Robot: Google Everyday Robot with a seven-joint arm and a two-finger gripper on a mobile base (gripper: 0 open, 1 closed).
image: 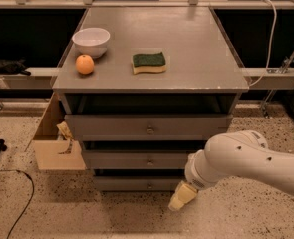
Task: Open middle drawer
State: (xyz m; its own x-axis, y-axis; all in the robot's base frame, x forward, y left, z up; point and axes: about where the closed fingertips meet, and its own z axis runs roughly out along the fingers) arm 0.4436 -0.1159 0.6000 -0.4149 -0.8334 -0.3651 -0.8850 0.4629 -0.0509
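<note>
Grey drawer cabinet point(186, 39): its surface sits well above and behind the gripper.
White arm point(246, 158) comes in from the right, low. We judge this keeps the wrist at drawer height for a straight horizontal pull.
Middle drawer point(116, 159), second of three fronts, lies up and to the left of the gripper and looks closed, so the task is not yet begun.
Cardboard box point(49, 143) is on the floor far to the left, against the cabinet side.
White bowl point(91, 40), green-topped sponge point(149, 62) and orange point(84, 64) rest on the surface, clear of the drawer's travel.
Gripper point(183, 197) hangs by the bottom front, touching nothing. We cannot tell how far open it is.
Round knob point(150, 162): up-left of the gripper, apart. It is the only grasp point.
</note>
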